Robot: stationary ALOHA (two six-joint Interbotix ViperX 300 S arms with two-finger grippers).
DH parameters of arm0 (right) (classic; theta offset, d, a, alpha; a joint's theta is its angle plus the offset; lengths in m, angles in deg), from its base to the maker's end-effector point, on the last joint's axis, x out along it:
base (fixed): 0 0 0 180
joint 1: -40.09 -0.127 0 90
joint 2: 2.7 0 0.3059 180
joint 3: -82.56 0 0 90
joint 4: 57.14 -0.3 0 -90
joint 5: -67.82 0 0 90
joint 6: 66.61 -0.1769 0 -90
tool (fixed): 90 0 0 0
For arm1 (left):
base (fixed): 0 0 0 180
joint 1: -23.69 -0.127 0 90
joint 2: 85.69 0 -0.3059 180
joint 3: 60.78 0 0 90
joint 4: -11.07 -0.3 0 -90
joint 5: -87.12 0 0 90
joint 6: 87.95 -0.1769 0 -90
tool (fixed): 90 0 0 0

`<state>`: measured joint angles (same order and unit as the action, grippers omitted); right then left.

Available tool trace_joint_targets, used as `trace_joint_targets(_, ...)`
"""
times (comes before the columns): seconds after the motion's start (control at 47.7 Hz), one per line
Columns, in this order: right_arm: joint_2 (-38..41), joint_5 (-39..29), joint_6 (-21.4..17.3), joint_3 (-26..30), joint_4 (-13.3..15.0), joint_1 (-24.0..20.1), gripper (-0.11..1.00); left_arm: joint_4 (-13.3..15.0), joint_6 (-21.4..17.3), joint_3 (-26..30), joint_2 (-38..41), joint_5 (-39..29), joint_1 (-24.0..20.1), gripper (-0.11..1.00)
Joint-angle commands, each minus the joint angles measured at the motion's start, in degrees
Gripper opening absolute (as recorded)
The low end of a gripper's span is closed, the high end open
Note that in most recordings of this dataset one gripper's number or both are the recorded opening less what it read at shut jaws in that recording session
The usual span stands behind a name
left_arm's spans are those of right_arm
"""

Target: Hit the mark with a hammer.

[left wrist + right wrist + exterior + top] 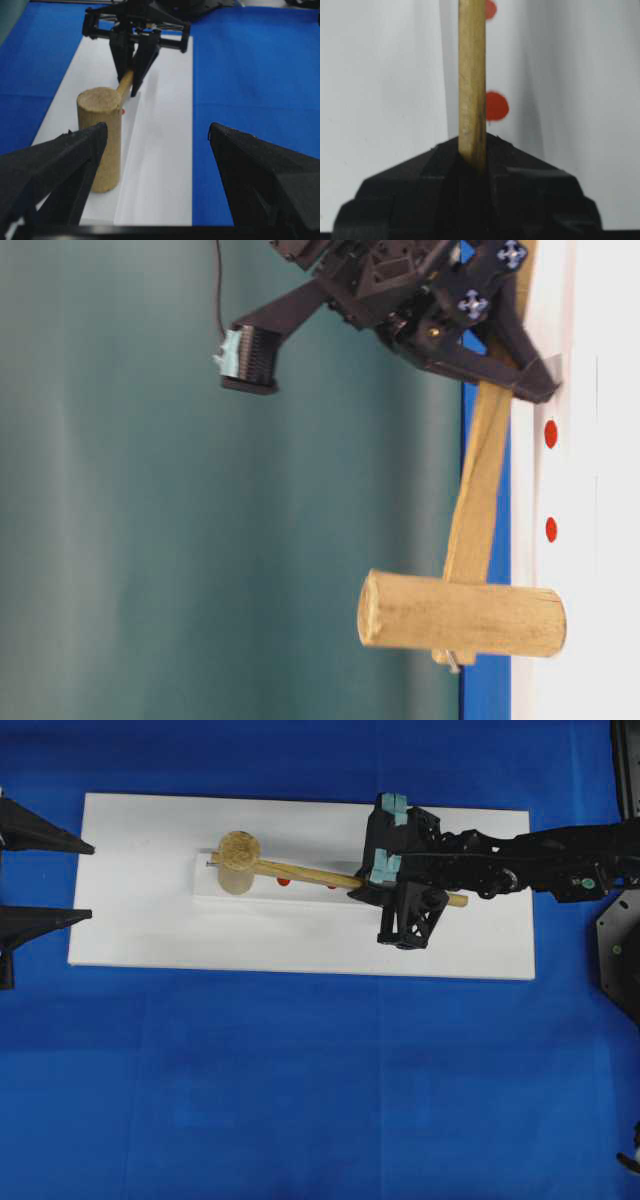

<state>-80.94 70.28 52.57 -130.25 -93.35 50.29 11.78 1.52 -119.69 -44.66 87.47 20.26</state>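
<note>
The hammer, a light wooden mallet, lies across the white strip [215,888]. Its thick head [238,862] [460,615] [102,145] stands end-down on the strip's left part. My right gripper [358,890] [530,388] [472,150] is shut on the handle [310,875] [472,75], fingertips down at the strip. The mark [284,881] [551,529] [490,9] [123,111] is a red dot just right of the head, uncovered, partly under the handle. Another red dot [332,886] [496,106] lies by the right fingertips. My left gripper [91,880] [157,131] is open and empty at the board's left end.
The strip lies on a white board [300,940] on blue cloth [300,1100]. The right arm [540,860] stretches in from the right over the board's far right corner. A black base plate [620,955] sits at the right edge.
</note>
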Motion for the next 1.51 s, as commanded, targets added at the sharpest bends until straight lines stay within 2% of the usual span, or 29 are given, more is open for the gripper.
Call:
trace_joint_targets(0.0,-3.7,1.1,0.2,0.6,-0.1,0.1,0.01,0.0,0.1,0.6,0.3,0.2,-0.1,0.8)
trace_joint_targets(0.21,-11.8,0.9,0.4,-0.3,0.2,0.0,0.01,0.0,0.1,0.6,0.3,0.2,0.0,0.8)
trace_joint_targets(0.378,-18.9,1.1,0.6,-3.6,0.7,0.0,0.01,-0.1,0.1,0.6,0.4,0.1,0.0,0.8)
trace_joint_targets(0.65,-24.6,2.1,0.4,-8.3,0.6,0.0,0.01,-0.1,-0.4,0.6,0.4,0.0,0.0,0.8)
trace_joint_targets(0.923,-23.0,2.4,0.4,-8.6,0.7,0.0,0.01,-0.1,-0.4,0.6,0.3,0.1,-0.1,0.8)
trace_joint_targets(1.258,-10.1,2.1,-0.4,-11.7,-0.7,0.0,0.01,0.0,-0.4,0.6,0.4,0.1,-0.1,0.8)
trace_joint_targets(1.489,-12.1,2.7,-0.1,-11.4,-0.6,0.0,0.01,0.0,0.1,0.5,0.3,-0.1,-0.1,0.8)
